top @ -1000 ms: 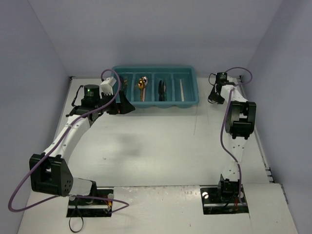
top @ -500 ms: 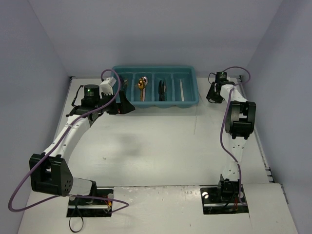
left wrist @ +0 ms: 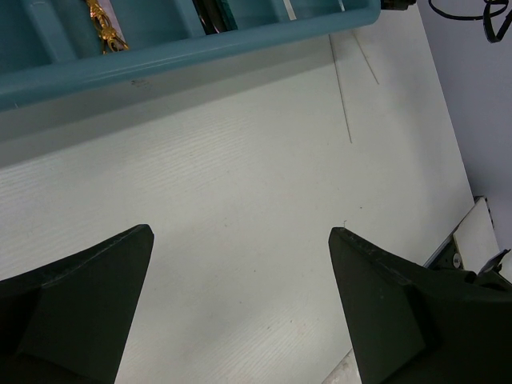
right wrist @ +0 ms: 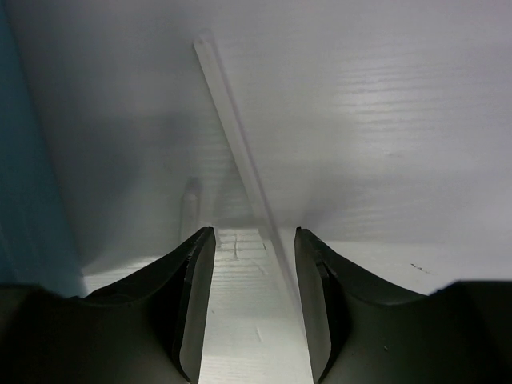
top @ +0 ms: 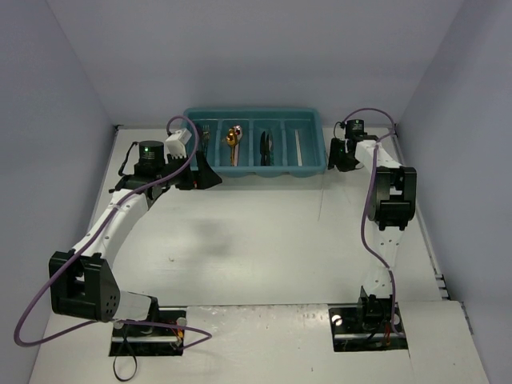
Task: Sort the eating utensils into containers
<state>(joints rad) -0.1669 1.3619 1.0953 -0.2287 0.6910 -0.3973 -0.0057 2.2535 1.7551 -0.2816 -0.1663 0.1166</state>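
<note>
The teal tray (top: 254, 170) stands at the far side of the table. Its four compartments hold forks (top: 205, 132), gold spoons (top: 232, 140), black knives (top: 266, 144) and a pale stick (top: 298, 148). My right gripper (top: 336, 156) is down at the table by the tray's right end. Its jaws (right wrist: 254, 232) are open and straddle a clear stick (right wrist: 240, 152) lying on the table. A second stick (right wrist: 190, 200) runs under the left finger. My left gripper (top: 210, 178) is open and empty at the tray's front left, also in the left wrist view (left wrist: 240, 230).
The left wrist view shows the tray's front wall (left wrist: 160, 60) and two thin sticks (left wrist: 340, 88) on the white table beyond its right end. The tray's teal wall (right wrist: 16, 160) is close on the left of my right gripper. Purple walls enclose the table.
</note>
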